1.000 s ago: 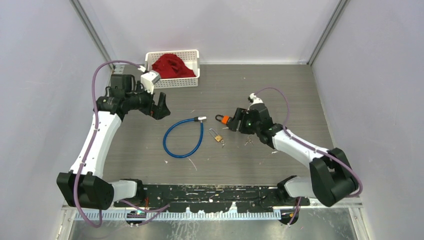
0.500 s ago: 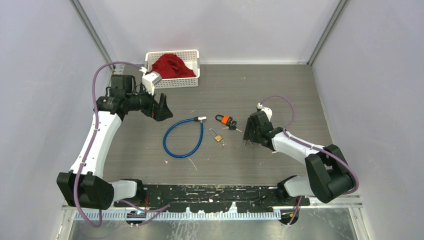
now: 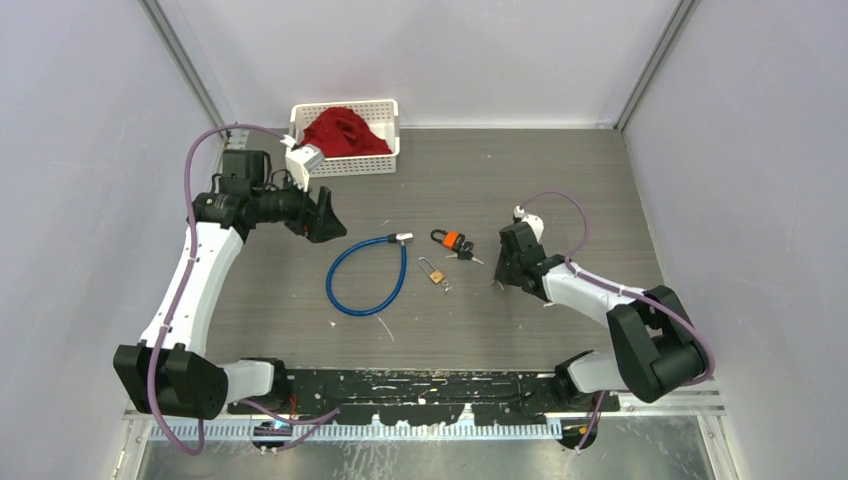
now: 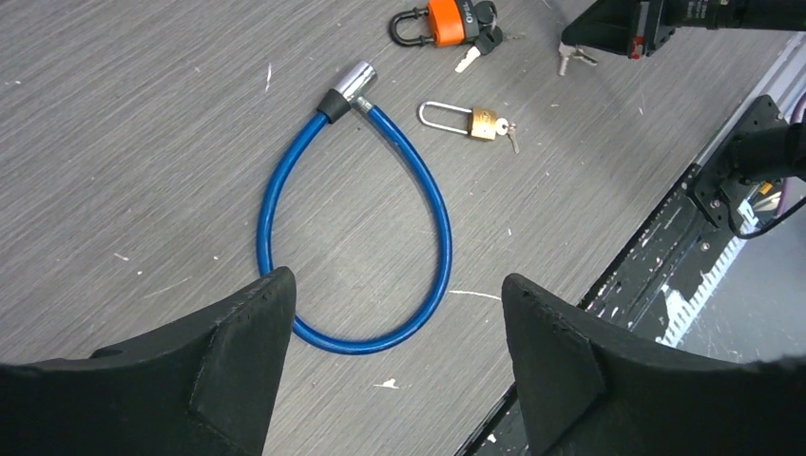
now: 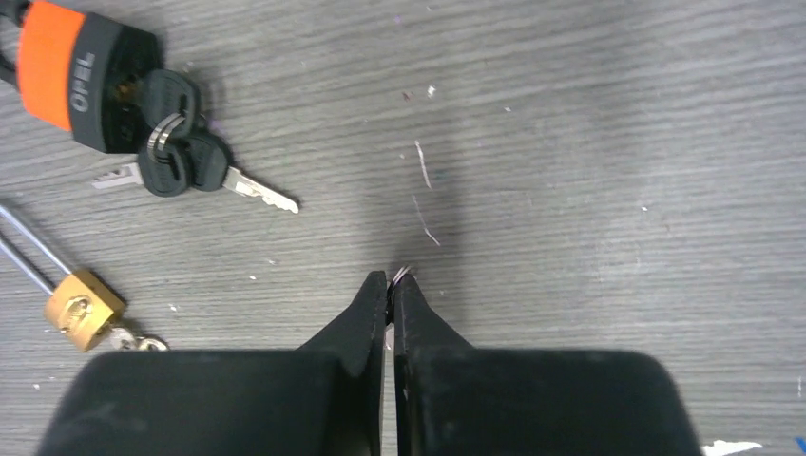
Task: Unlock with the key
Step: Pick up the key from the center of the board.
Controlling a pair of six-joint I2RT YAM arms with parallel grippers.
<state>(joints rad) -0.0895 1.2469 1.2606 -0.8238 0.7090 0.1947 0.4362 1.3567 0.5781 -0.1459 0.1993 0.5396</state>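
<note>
A blue cable lock (image 3: pixel 366 277) (image 4: pixel 354 204) lies looped on the table, its silver end toward the back. My left gripper (image 3: pixel 325 215) (image 4: pixel 397 278) hovers open above and left of the loop, holding nothing. My right gripper (image 3: pixel 499 277) (image 5: pixel 392 278) points down at the table right of the locks, its jaws pressed together on a small silver key (image 4: pixel 570 63) (image 5: pixel 404 274); only a sliver of metal shows at the tips. An orange padlock (image 3: pixel 449 239) (image 5: pixel 71 71) with black-headed keys (image 5: pixel 176 157) and a brass padlock (image 3: pixel 435 274) (image 5: pixel 84 309) lie between the arms.
A white basket (image 3: pixel 345 166) holding a red cloth (image 3: pixel 343 130) stands at the back left. Grey walls close the table on three sides. The black mounting rail (image 4: pixel 684 247) runs along the near edge.
My right gripper left the orange padlock, moved right and toward the near edge, dropped onto the loose silver key and shut on it. The left arm barely moved.
</note>
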